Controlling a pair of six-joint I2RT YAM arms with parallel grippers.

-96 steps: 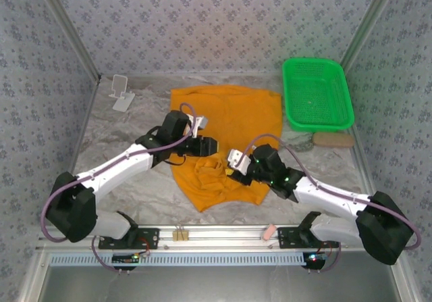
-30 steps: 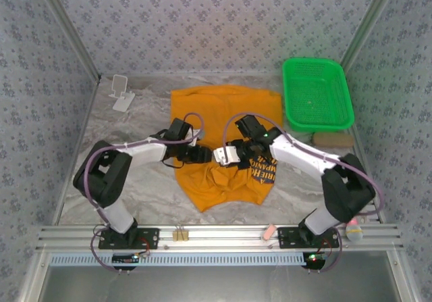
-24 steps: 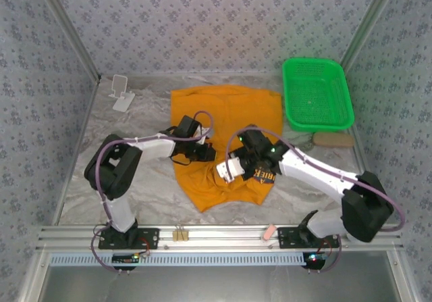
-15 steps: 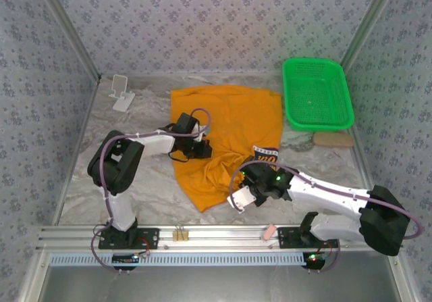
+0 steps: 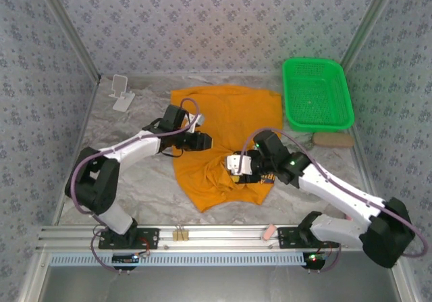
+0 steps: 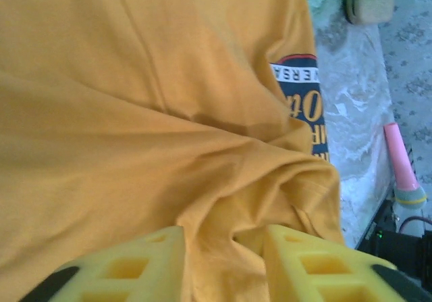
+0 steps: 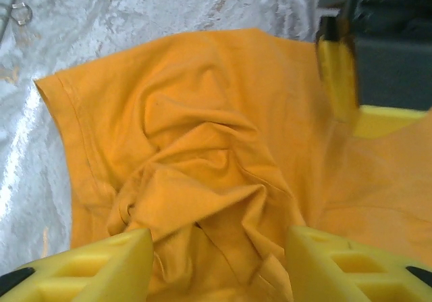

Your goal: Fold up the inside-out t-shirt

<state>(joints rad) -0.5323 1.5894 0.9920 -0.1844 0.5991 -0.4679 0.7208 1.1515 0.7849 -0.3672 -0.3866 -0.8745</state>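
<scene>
T-shirt [image 5: 229, 116]: orange, in the middle of the tabletop [image 5: 142, 187]. It lies flat toward the far edge and is bunched into wrinkles toward the near edge.
Print [image 6: 307, 109]: dark with orange lettering, on a turned-over part at the shirt's right side.
Left jaws: partly open, low over the shirt's left side, with a ridge of cloth between them but not pinched.
Right jaws: wide open above the wrinkled heap, holding nothing.
Basket [image 5: 317, 96]: green, in the far right corner.
</scene>
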